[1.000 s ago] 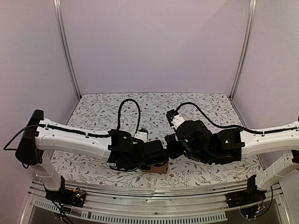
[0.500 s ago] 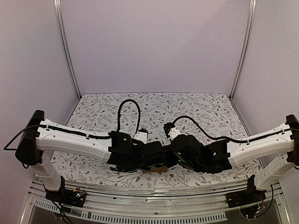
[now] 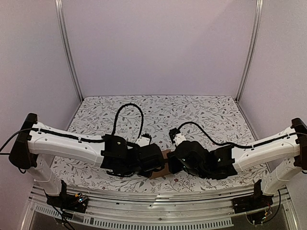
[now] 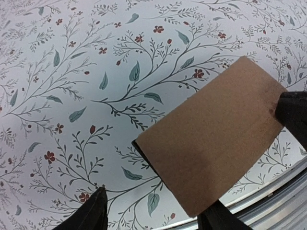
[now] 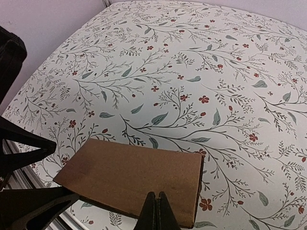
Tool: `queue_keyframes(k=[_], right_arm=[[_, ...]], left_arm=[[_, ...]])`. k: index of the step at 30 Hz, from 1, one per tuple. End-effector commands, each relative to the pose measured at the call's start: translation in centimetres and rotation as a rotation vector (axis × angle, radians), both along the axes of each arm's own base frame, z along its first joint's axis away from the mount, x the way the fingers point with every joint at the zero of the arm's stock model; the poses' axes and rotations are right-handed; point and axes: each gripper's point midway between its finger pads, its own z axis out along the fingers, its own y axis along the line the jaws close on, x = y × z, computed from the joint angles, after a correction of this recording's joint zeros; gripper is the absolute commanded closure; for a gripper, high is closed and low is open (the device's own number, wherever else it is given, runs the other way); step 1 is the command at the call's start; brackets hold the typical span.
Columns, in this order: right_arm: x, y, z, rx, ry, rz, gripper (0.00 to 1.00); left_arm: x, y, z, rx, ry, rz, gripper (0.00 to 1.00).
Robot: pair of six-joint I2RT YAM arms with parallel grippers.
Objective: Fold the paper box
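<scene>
Box [image 4: 211, 143]: plain brown cardboard, closed into a low rectangular block. The top face is smooth and unmarked. It lies roughly level, skewed to the front edge of the table [image 4: 72, 72] and close to that edge. One short side shows slight thickness.

Near edge crowded
My left gripper [image 4: 156, 214] and right gripper [image 5: 157, 203] flank the paper box [image 4: 211, 148]; the table's [image 3: 158, 108] far edge lies open.

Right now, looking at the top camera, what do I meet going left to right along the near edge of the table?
left arm → paper box → right arm
</scene>
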Motion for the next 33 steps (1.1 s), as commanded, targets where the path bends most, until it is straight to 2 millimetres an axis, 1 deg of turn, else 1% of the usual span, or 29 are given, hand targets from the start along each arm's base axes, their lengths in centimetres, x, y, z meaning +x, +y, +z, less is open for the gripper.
queue_keyframes(k=[1, 3, 7, 9, 12, 13, 14, 15, 17, 20, 26, 28, 31, 33], right_arm=[[0.4, -0.5, -1.7, -0.083, 0.005, -0.016, 1.0], [0.4, -0.4, -1.9, -0.09, 0.005, -0.013, 1.0], [0.2, -0.2, -2.4, -0.098, 0.015, -0.005, 1.0], [0.2, -0.2, -2.6, -0.099, 0.021, -0.005, 1.0], [0.1, -0.3, -2.8, -0.102, 0.026, -0.003, 1.0], [0.1, -0.3, -2.9, -0.103, 0.029, -0.001, 1.0], [0.0, -0.2, -3.0, -0.105, 0.031, 0.002, 1.0], [0.0, -0.3, -3.1, -0.109, 0.033, 0.004, 1.0], [-0.1, -0.2, -3.3, -0.109, 0.039, 0.007, 1.0], [-0.2, -0.3, -3.7, -0.11, 0.051, 0.009, 1.0], [-0.3, -0.3, -3.8, -0.106, 0.056, 0.01, 1.0], [-0.3, -0.3, -3.9, -0.11, 0.057, 0.011, 1.0], [-0.4, -0.2, -3.8, -0.105, 0.061, 0.016, 1.0], [-0.4, -0.1, -3.8, -0.106, 0.061, 0.018, 1.0]], left_arm=[[-2.6, -0.7, -0.1, -0.033, 0.087, -0.15, 0.37], [-3.2, -0.8, 0.0, -0.062, 0.108, -0.192, 0.35], [-4.0, -0.2, 1.1, -0.131, 0.108, -0.256, 0.26], [-4.4, -0.3, 2.1, -0.19, 0.102, -0.309, 0.26], [-4.4, -0.5, 4.7, -0.303, 0.055, -0.37, 0.26], [-4.3, -0.5, 5.6, -0.344, 0.042, -0.389, 0.28], [-4.2, -0.3, 6.5, -0.383, 0.024, -0.405, 0.35], [-3.9, -0.2, 6.9, -0.406, 0.013, -0.412, 0.45], [-2.9, -0.2, 7.6, -0.452, 0.014, -0.416, 0.69], [-1.8, -0.5, 7.9, -0.492, 0.012, -0.432, 0.99], [0.2, -1.7, 7.7, -0.57, 0.001, -0.464, 1.0], [0.6, -2.2, 7.5, -0.589, 0.011, -0.485, 1.0], [0.8, -2.7, 6.5, -0.587, 0.036, -0.496, 1.0], [1.0, -2.7, 5.5, -0.581, 0.058, -0.487, 1.0]])
